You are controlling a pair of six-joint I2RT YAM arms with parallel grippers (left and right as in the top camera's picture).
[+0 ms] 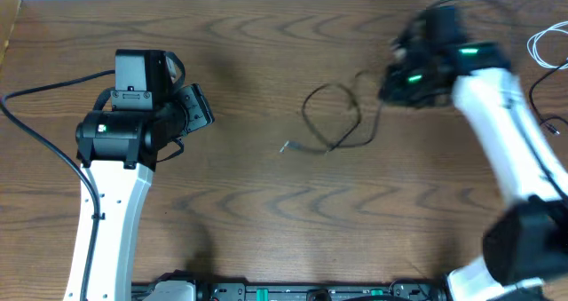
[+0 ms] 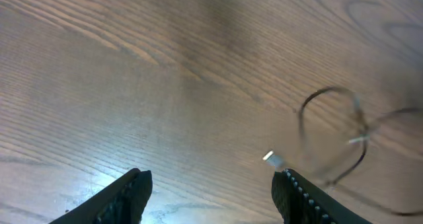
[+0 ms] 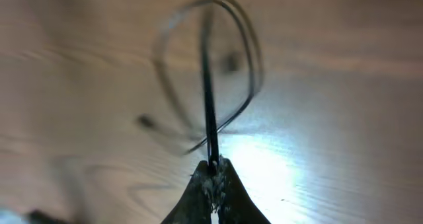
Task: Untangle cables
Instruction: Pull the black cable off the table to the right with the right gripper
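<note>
A thin black cable (image 1: 333, 114) lies looped at the table's middle, its silver plug end (image 1: 286, 146) pointing left. My right gripper (image 1: 397, 77) is shut on one end of this cable; in the right wrist view the cord (image 3: 208, 98) runs straight out from the closed jaws (image 3: 214, 166) into the loop. My left gripper (image 1: 197, 106) is open and empty, left of the cable; in the left wrist view the jaws (image 2: 211, 184) frame bare wood, with the plug (image 2: 272, 159) and the loop (image 2: 330, 135) to the right. A white cable (image 1: 548, 48) and another black cable (image 1: 546, 101) lie at the far right edge.
The wooden table (image 1: 248, 203) fills the view. Thick black arm cords (image 1: 35, 123) run along the left side. The right arm (image 1: 506, 141) reaches across the right part of the table.
</note>
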